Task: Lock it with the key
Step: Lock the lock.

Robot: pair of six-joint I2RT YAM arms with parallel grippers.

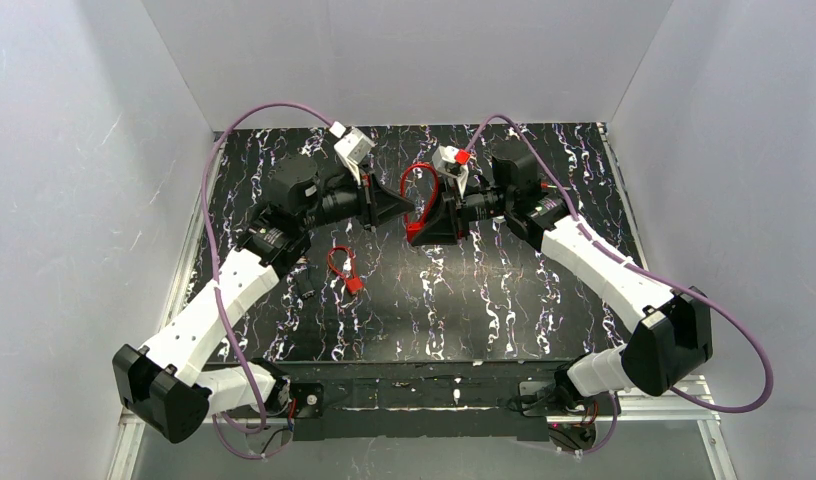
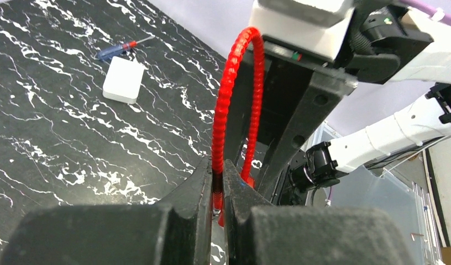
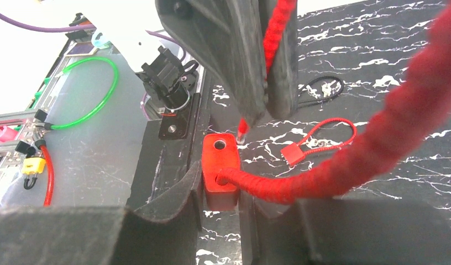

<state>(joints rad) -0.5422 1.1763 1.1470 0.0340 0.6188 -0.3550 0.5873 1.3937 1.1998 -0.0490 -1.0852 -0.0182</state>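
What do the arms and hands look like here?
The left arm and right arm have white shells, black joints and a looping purple cable each. The left hand and right hand are black and wedge-shaped, each topped by a white camera block.

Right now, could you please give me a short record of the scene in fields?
Left claw: shut on red ribbed cable, near its free end
Right claw: shut on red block-shaped lock body
Cable tip: beside the body's empty hole, not inserted
Black marbled table: small red padlock with thin loop; white square box; blue-and-red screwdriver
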